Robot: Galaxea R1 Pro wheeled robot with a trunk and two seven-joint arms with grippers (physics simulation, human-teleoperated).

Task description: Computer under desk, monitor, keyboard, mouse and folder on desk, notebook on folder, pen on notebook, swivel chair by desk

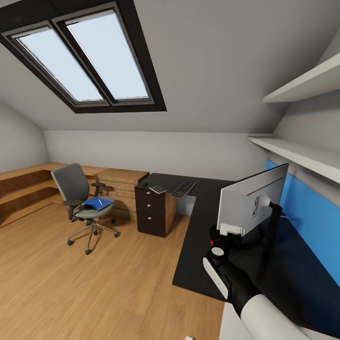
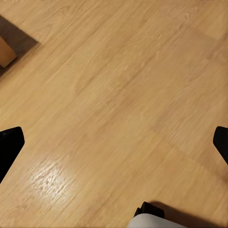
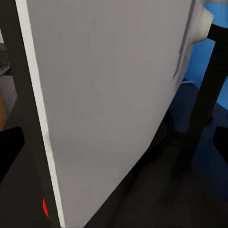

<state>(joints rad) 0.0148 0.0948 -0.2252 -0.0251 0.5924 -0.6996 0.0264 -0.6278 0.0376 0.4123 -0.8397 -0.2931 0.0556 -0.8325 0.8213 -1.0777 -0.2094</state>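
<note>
Your right arm (image 1: 245, 288) reaches forward and up from the lower right of the head view, black forearm over the black desk (image 1: 198, 226); its wrist ends just at the lower edge of the monitor (image 1: 252, 200), which stands on the desk's near wing with its pale grey back toward you, in front of the blue wall panel (image 1: 311, 222). In the right wrist view the monitor's grey back (image 3: 109, 104) sits close between the two dark fingertips (image 3: 9, 147) at the picture's edges; the right gripper (image 3: 114, 147) is spread wide, and you cannot tell whether the pads touch the panel. The left gripper (image 2: 114, 142) is also spread, fingers at the frame's edges, pointing down at bare wood floor (image 2: 118, 85). Farther along the desk the keyboard (image 1: 183, 189) lies on the top above the drawer unit (image 1: 151, 210), with a dark flat item (image 1: 157, 190) just beside it and the small mouse (image 1: 145, 184) near that. The swivel chair (image 1: 82, 203) stands well apart from the desk on the floor; the blue folder (image 1: 97, 203) lies on its seat with the pen (image 1: 100, 202) on top.
</note>
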